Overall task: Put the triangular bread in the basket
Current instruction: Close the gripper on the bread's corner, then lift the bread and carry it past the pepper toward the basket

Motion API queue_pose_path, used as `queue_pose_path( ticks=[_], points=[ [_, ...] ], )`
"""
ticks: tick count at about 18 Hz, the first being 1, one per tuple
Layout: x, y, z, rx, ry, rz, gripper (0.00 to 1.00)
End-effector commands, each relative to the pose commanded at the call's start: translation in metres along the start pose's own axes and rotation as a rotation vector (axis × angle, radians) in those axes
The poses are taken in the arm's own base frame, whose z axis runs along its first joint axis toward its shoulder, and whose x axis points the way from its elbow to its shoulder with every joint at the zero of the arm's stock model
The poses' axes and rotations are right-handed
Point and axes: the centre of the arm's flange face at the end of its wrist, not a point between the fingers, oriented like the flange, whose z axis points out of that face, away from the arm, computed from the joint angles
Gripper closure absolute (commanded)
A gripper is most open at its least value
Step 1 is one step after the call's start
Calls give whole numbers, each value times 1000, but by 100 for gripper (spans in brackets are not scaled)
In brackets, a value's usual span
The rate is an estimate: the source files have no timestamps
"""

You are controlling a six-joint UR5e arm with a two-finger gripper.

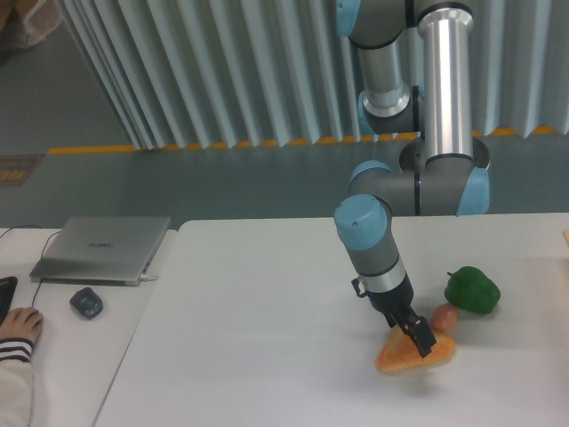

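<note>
Triangular bread [411,356] on table [267,338], gripper [421,342] above it; jaw state unclear

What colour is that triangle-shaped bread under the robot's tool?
Golden-orange with a glossy crust: the triangular bread, seen in the fixed camera view, right beneath the tool.

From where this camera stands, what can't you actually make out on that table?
- The tool: its tips are dark against the triangular bread, so whether they are open or closed is unclear.
- Basket: not seen anywhere; only a tan sliver shows at the right edge, cut off.
- Egg: partly hidden behind the bread.
- A person's hand at the left edge: the rest is cut off.
</note>
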Motion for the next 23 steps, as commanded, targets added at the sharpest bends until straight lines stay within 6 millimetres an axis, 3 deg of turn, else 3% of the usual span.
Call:
queue_pose_path(
  ticks=[1, 2, 10, 14, 18, 20, 23],
  points=[
    [-1, 1, -2, -1, -2, -6, 46],
    [-1, 2, -4, 0, -5, -7, 57],
    [-10, 13, -18, 35, 4, -25, 85],
    [-22, 24, -29, 54, -2, -53, 86],
    [-58, 60, -72, 123, 73, -119, 86],
    [-69, 79, -79, 150, 94, -112, 86],
    [-80, 116, -90, 132, 122, 32, 85]
  ],
)
